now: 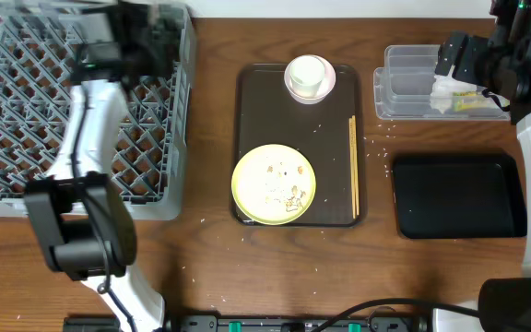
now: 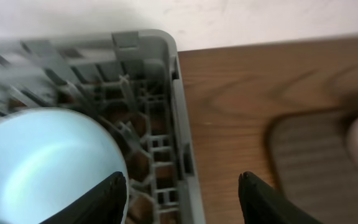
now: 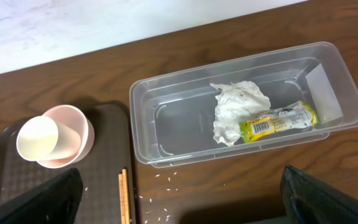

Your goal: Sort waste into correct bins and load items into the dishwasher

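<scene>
The grey dish rack [image 1: 26,120] fills the left side. My left gripper [image 1: 141,41] hangs over its far right corner. In the left wrist view this gripper [image 2: 182,202] is open, and its left finger is by the rim of the light blue bowl [image 2: 42,168], which sits in the rack [image 2: 179,124]. My right gripper [image 1: 473,63] is wide open and empty [image 3: 179,193] above the clear tub [image 1: 399,65]. The tub [image 3: 166,118] holds the white tissue [image 3: 238,109] and the snack wrapper [image 3: 278,119]. The glossy black tray [image 1: 459,195] has nothing in it.
A dark brown serving tray [image 1: 247,111] holds the yellow plate [image 1: 273,183] with rice scraps, the chopsticks [image 1: 353,166] along its right edge, and the white cup [image 1: 308,76] lying in a pink bowl [image 3: 76,127]. Loose rice grains [image 3: 166,177] dot the table by the tub.
</scene>
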`<act>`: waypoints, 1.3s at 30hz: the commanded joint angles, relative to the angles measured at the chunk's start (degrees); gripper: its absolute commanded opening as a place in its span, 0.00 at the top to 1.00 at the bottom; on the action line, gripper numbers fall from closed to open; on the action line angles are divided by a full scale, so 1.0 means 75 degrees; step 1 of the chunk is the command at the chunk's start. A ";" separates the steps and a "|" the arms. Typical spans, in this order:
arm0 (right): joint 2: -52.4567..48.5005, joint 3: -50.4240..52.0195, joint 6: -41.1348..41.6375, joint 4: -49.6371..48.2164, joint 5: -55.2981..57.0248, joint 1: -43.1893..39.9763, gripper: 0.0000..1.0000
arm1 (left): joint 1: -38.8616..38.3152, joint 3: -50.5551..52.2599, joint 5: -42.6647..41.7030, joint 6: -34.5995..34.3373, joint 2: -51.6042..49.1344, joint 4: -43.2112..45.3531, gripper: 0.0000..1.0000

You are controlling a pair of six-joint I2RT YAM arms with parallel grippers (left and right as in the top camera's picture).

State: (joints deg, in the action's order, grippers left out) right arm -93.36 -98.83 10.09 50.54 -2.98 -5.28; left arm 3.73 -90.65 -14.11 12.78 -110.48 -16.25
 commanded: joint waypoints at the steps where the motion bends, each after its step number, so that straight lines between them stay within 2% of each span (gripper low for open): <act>1: -0.0017 -0.0050 0.0079 0.0009 0.0020 -0.0044 0.01 | -0.0239 -0.0029 0.2133 0.1297 -0.0117 0.0032 0.41; 26: -0.0017 -0.0050 0.0079 0.0009 0.0020 -0.0044 0.01 | -0.0070 -0.0029 0.2436 0.1577 -0.0915 0.0055 0.41; 31: -0.0020 -0.0050 0.0079 0.0009 0.0020 -0.0044 0.01 | -0.0055 -0.0026 0.2614 0.1580 -0.0959 0.0122 0.43; 39: -0.0017 -0.0050 0.0079 0.0009 0.0020 -0.0044 0.01 | 0.0137 -0.0029 0.2859 0.1408 -0.1119 0.0122 0.54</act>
State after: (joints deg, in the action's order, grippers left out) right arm -93.36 -98.83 10.09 50.54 -2.98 -5.28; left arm 3.73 -90.65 6.07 24.08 -117.64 -15.35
